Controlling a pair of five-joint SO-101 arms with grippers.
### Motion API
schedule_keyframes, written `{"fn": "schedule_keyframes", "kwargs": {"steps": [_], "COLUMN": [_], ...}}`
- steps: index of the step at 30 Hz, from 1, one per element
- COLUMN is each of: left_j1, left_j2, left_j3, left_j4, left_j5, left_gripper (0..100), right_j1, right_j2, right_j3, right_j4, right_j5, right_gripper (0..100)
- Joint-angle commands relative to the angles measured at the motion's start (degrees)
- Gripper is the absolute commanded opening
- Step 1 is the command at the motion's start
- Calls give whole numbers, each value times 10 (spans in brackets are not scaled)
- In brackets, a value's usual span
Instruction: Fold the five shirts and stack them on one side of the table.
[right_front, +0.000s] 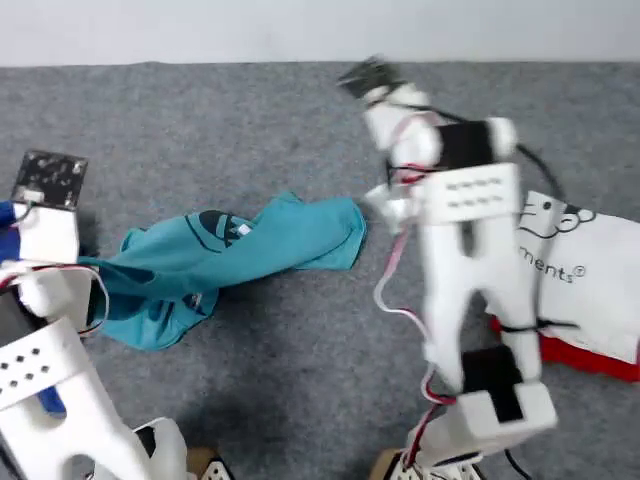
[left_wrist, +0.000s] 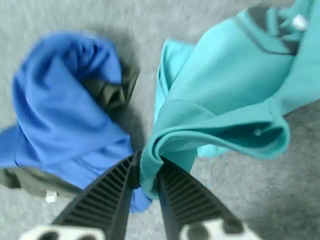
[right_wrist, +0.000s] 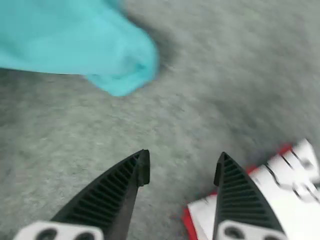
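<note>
The left hand (left_wrist: 145, 171) is clenched on a fold of the teal shirt (right_front: 250, 245); the cloth is pinched tight between its two black fingers (left_wrist: 112, 192). From this fold the teal shirt runs to the right over the grey bench (right_front: 200, 120), left of the middle. It is not folded. It lies crumpled and stretched long, with loose folds at its left end and a flatter end at the right. On the chest there is a dark round print, and a small white label is at the neck.

Just beside the left hand lies a blue shirt (left_wrist: 60, 110), bunched in a heap. A dark green shirt (left_wrist: 115, 95) is touching it and partly under it.

The right hand (right_wrist: 183, 167) is released, its fingers partly open and holding nothing. It hangs over bare bench, between the right end of the teal shirt and the white shirt (right_front: 590, 270). The white shirt lies at the right side of the bench and has a dark drawing on it. It rests on a red shirt (right_front: 590, 355), which shows along its near edge.
</note>
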Motion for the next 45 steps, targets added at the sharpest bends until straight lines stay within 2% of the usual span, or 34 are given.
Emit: {"fn": "schedule_keyframes", "kwargs": {"steps": [1,4,7,11,19,27,29,33,34,35,39,45], "left_j1": [-23,-25,-25,-23,-22,-22,-22,-22,-22,-21,-21,-18], "left_j2": [-15,-15,-15,-15,-15,-15,-15,-15,-15,-15,-15,-15], "left_j3": [54,93,116,128,139,139,139,139,139,138,120,17], "left_j4": [-47,-70,-90,-103,-108,-105,-105,-107,-107,-108,-107,-108], "left_j5": [-12,-12,-12,-12,-12,-11,-11,-11,-11,-11,-9,68], "left_gripper": [5,5,5,5,5,5,5,5,5,5,5,5], "right_j1": [-45,-82,-115,-144,-160,-161,-167,-170,-168,-166,-156,-127], "right_j2": [55,120,194,292,494,658,668,663,660,654,623,527], "right_j3": [-22,-63,-117,-207,-403,-531,-555,-607,-625,-644,-715,-715], "right_j4": [-22,-56,-75,-99,-161,-135,-118,-80,-65,-48,9,23], "right_j5": [-5,-9,-47,-52,-51,-33,-4,39,45,47,50,51], "right_gripper": [217,259,308,318,318,316,270,24,1,28,13,10]}}
